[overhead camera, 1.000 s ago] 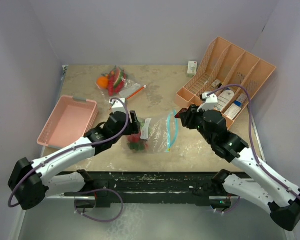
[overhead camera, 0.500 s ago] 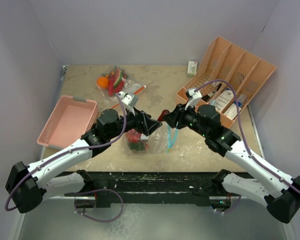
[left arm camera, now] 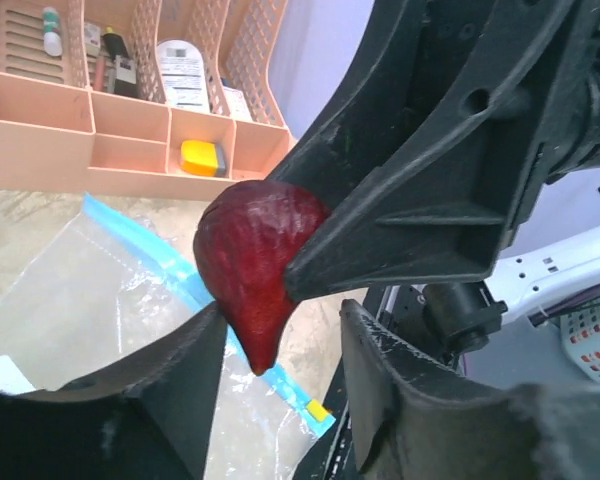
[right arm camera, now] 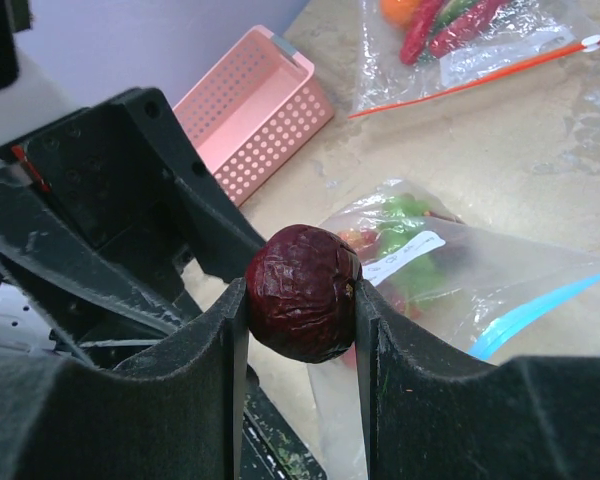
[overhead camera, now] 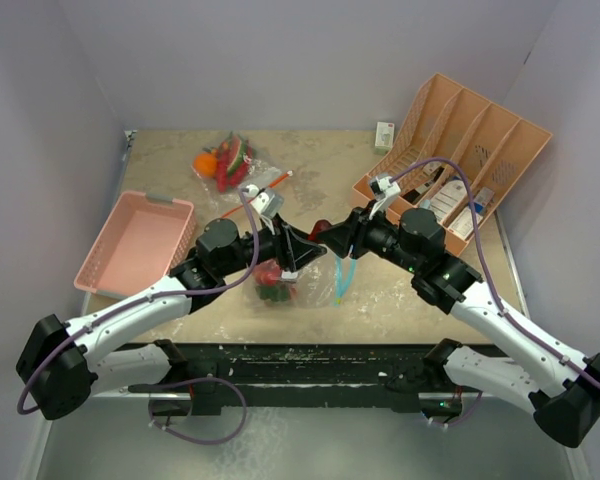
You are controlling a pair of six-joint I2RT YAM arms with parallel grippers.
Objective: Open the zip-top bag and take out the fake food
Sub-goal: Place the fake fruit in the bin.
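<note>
Plum point(right arm camera: 302, 292), dark red and wrinkled, sits clamped between my right fingers point(right arm camera: 230, 350), raised above the table point(overhead camera: 325, 150) over the zip-top bag point(overhead camera: 320, 275). My left fingers point(left arm camera: 175, 385) stand apart directly facing it, and the plum's pointed end hangs in the gap between them. The bag lies flat below, its blue zip strip toward the right, with red and green fake food point(overhead camera: 272, 283) inside at its left end. A second bag point(overhead camera: 242, 168) of food lies at the table's far side; a pink basket point(overhead camera: 130, 250) sits at the left edge.
</note>
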